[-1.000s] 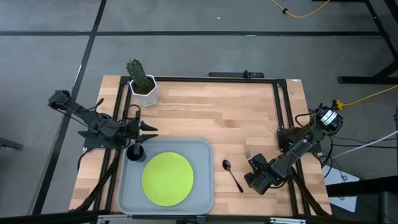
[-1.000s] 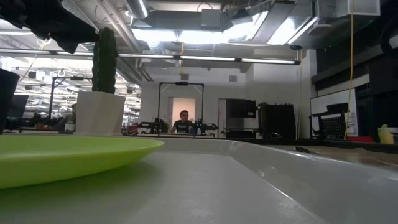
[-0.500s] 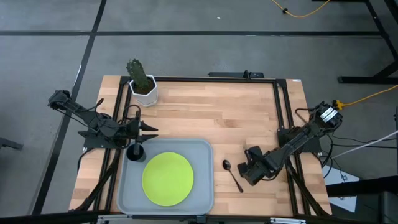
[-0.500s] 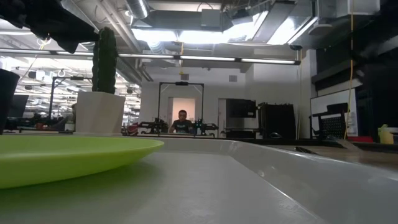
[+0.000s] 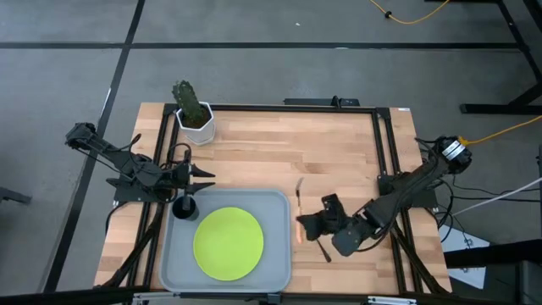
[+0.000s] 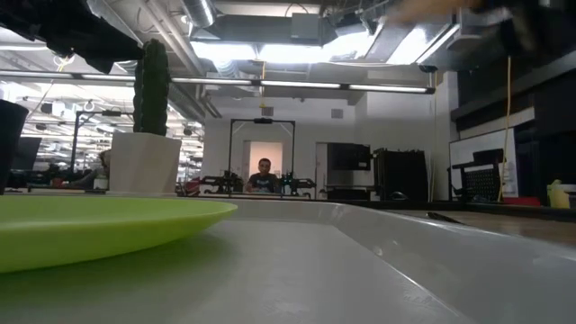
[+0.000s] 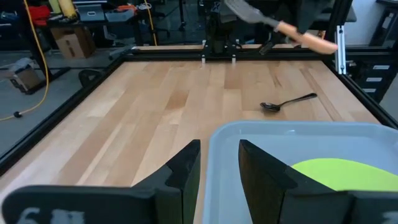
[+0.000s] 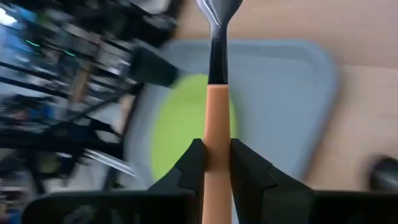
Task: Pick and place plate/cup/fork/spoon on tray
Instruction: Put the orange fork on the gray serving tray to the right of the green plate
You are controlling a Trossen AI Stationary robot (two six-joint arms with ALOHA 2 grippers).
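Note:
The light-grey tray [image 5: 275, 203] lies at the table's near left. The lime-green plate [image 5: 227, 244] lies flat in it, and the black cup [image 5: 185, 206] stands in its far left corner. My right gripper [image 5: 302, 222] is shut on the orange-handled fork [image 5: 298, 191], in the air just right of the tray's right rim. The dark spoon [image 7: 287, 102] lies on the wood right of the tray, partly under my right arm in the high view. My left gripper [image 5: 207, 176] is open and empty, just beyond the cup. My right gripper pinches the fork's orange handle [image 8: 214, 134] between its two fingers, about mid-handle. The fingers come from the table's right, slanting down, and lie across the fork. The fork is lifted clear, its silver tines [image 7: 239, 7] toward the table's far edge.
A white pot with a cactus [image 5: 195, 119] stands at the table's far left. Bare wood stretches between the tray and the far edge. Black frame rails run along the table's left, right and far sides. A person [image 6: 263, 175] sits far back in the room.
My right gripper has gone toward the table's left edge, over the spoon and up to the tray's right rim, carrying the fork with it. The fork now hangs clear of the wood with its tines toward the far edge.

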